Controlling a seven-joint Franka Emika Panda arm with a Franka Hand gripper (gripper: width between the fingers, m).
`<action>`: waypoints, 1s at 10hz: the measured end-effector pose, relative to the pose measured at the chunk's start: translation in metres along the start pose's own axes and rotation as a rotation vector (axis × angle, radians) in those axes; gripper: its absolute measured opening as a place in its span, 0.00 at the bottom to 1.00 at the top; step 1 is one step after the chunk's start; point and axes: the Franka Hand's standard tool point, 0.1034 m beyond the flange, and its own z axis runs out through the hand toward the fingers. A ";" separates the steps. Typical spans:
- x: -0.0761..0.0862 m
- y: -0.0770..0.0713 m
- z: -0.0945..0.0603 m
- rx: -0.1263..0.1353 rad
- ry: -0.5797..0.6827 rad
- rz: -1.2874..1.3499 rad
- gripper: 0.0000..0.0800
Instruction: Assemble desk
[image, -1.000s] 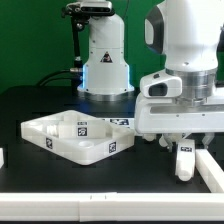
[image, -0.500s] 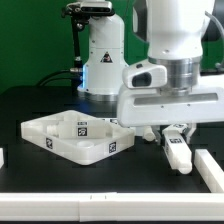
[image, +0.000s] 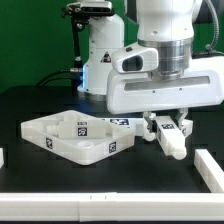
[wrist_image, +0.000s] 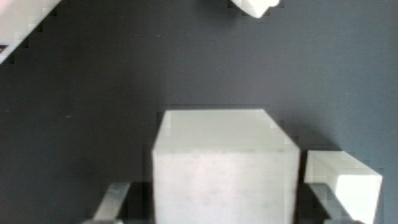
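1. The leg is the part in play. It lies at a slope between the fingers of your pincer, on the exterior view's right, just beside the near right corner of the desk panel. A narrow strip of dark counter shows between leg and panel.
2. Your pincer is closed partway, its jaws clamped on two opposite sides of the leg. In the wrist view the leg fills the gap between the fingers.
3. A second ago the jaws were wider and hung over the leg, which lay on the counter further to the exterior view's right and nearer the camera. Since then they have narrowed and settled. The arm has swung toward the exterior view's left, and the leg has come along with it.
4. That suggests the grasp is finished and you are now carrying the leg. I cannot tell whether its lower end is clear of the counter or only skimming it.
5. The panel lies rim-up with no leg seated that I can see. Its corner holes are too small to make out here. Your next move probably needs the leg lined up squarely over one corner.
6. The white block on the exterior view's right is now well apart from the leg.
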 end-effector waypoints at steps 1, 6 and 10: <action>-0.001 0.005 -0.003 0.009 -0.004 -0.039 0.36; -0.018 0.075 -0.037 0.036 -0.025 -0.063 0.36; -0.034 0.106 -0.035 0.080 -0.015 -0.080 0.36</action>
